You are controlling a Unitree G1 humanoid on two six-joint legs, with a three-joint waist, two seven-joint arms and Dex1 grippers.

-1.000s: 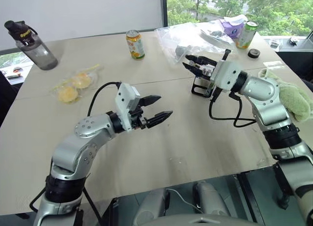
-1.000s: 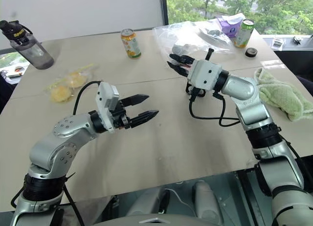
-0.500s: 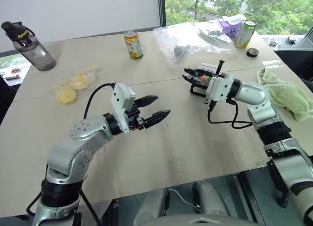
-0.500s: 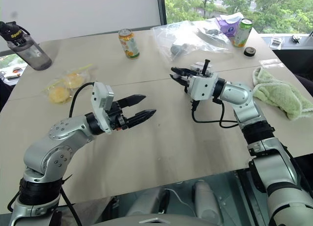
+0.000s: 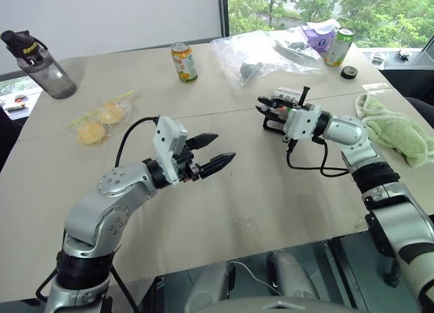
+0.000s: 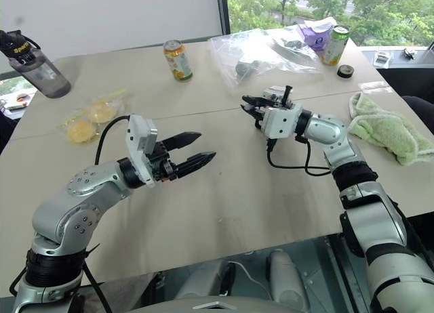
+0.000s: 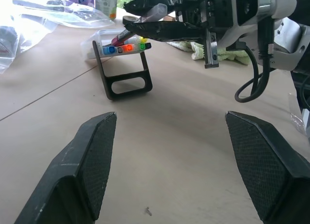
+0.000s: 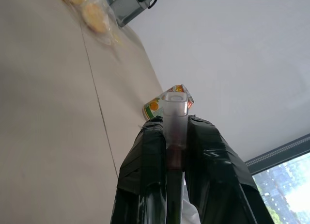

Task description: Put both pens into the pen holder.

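Now pen (image 8: 173, 118) pinched in right hand (image 7: 145, 21), over pen holder (image 7: 123, 64).

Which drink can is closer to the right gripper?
The green can, far right by the window. The orange can stands farther from the right gripper.

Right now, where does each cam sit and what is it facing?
Left eye: on the head, looking down over the table; both arms show.
Right eye: beside it, same scene.
Left wrist: behind the open left pincer, facing the pen holder and the right pincer above it.
Right wrist: behind the right pincer, shut on a pen, facing the orange can and the wall.
Shared: the eye and left wrist views all show the pen holder.
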